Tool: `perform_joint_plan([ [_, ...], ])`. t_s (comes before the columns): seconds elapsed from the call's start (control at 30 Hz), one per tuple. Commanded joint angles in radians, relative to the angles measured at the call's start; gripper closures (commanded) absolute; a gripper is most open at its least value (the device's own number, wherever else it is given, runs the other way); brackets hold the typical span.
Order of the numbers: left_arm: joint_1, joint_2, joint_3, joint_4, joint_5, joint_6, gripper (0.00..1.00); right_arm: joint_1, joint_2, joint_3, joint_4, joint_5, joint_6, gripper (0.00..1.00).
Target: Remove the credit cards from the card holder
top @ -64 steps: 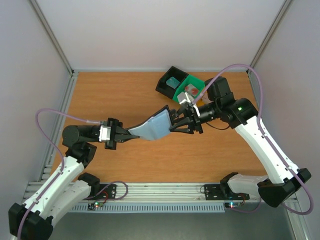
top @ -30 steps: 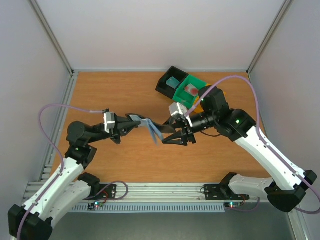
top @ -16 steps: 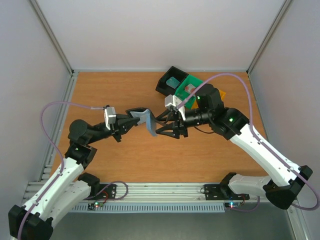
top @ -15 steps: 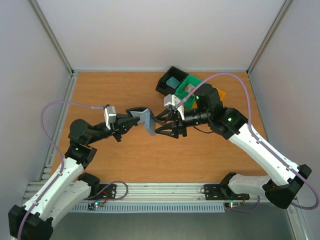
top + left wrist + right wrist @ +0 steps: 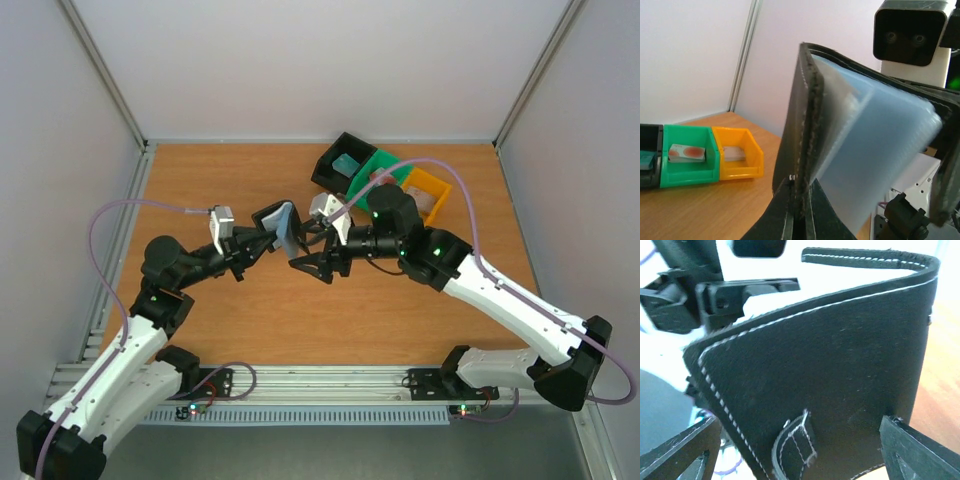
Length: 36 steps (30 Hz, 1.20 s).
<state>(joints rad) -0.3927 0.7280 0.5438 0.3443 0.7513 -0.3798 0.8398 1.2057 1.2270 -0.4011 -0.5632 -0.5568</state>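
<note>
Card holder (image 5: 282, 225) pinched by clenched left gripper (image 5: 797, 210); right gripper (image 5: 300, 250) spread wide astride it. Black bin (image 5: 325, 178), green bin (image 5: 690, 175) and orange bin (image 5: 740, 171) hold one small pack (image 5: 686, 152) each.

Card holder (image 5: 840, 365) btm out of frame

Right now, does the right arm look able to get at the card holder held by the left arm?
Probably yes. The right arm has its open jaws on either side of the card holder, nothing else between; the left arm pinches only one edge.
</note>
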Motion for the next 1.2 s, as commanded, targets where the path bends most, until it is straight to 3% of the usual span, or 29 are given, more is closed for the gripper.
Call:
perform_joint_plan([
  [0.0, 0.000, -0.018, -0.012, 0.030, -0.003, -0.026, 1.00, 0.037, -0.024, -0.061, 0.162, 0.286, 0.054, 0.12],
  [0.17, 0.000, -0.015, -0.014, 0.031, -0.005, -0.027, 1.00, 0.086, -0.011, -0.068, 0.189, 0.435, 0.042, 0.11],
  [0.33, 0.000, -0.016, -0.017, 0.034, -0.003, -0.019, 1.00, 0.088, -0.019, -0.074, 0.186, 0.396, 0.011, 0.20],
  [0.43, 0.000, -0.016, -0.018, 0.040, 0.004, -0.018, 1.00, 0.088, -0.020, -0.066, 0.156, 0.396, 0.004, 0.33],
  [0.67, -0.001, -0.017, -0.025, 0.046, 0.011, -0.010, 1.00, 0.088, -0.030, -0.055, 0.131, 0.432, -0.015, 0.53],
  [0.8, 0.000, -0.019, -0.029, 0.045, 0.021, -0.007, 1.00, 0.087, -0.040, -0.055, 0.118, 0.446, -0.019, 0.76],
  [0.93, 0.000, -0.013, -0.033, 0.050, 0.032, -0.001, 1.00, 0.087, -0.035, -0.045, 0.108, 0.396, -0.016, 0.81],
  [1.07, -0.004, -0.011, -0.036, 0.053, 0.057, -0.001, 0.99, 0.087, -0.022, -0.029, 0.108, 0.348, -0.006, 0.96],
  [1.1, -0.008, -0.013, -0.038, 0.053, 0.058, -0.001, 0.95, 0.087, -0.016, -0.024, 0.106, 0.334, -0.002, 0.98],
  [1.17, -0.016, -0.014, -0.042, 0.055, 0.056, -0.001, 0.73, 0.087, 0.004, -0.008, 0.103, 0.301, 0.009, 0.99],
])
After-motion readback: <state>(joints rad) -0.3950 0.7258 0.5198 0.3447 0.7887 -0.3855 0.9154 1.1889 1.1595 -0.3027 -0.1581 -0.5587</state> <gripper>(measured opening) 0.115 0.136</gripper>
